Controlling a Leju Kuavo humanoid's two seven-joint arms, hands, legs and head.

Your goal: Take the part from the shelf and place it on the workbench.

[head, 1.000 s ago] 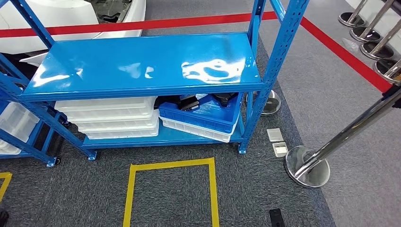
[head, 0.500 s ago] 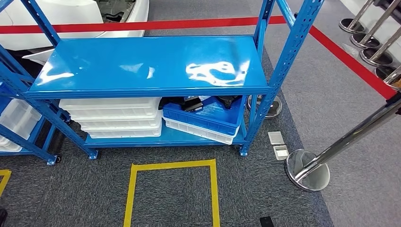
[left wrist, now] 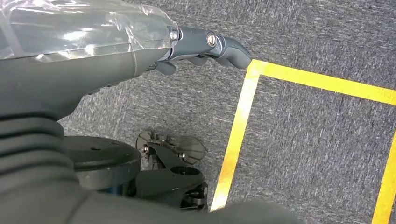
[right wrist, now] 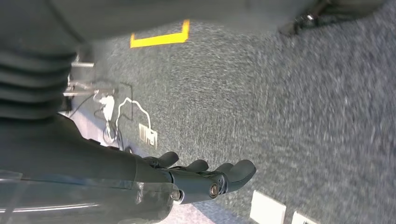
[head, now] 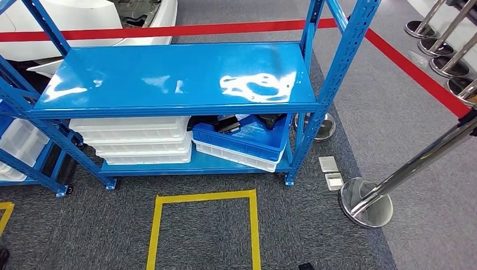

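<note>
The blue metal shelf (head: 174, 76) stands ahead in the head view, its top board bare and shiny. On its lower board a tilted blue bin (head: 247, 139) holds dark parts (head: 228, 124), half hidden under the top board. My left hand (left wrist: 140, 46) hangs over the grey carpet beside a yellow tape line, fingers stretched out and holding nothing. My right hand (right wrist: 196, 179) also hangs above the carpet, fingers apart, with nothing in it.
Stacked white trays (head: 140, 140) fill the left of the lower board. A yellow tape square (head: 202, 197) marks the carpet before the shelf. A chrome stanchion base (head: 365, 203) and two floor plates (head: 331, 171) lie to the right. Red tape (head: 185, 28) runs behind.
The whole head picture has hardly shifted, so the camera has not moved toward the shelf. Nothing on the shelf has moved.
</note>
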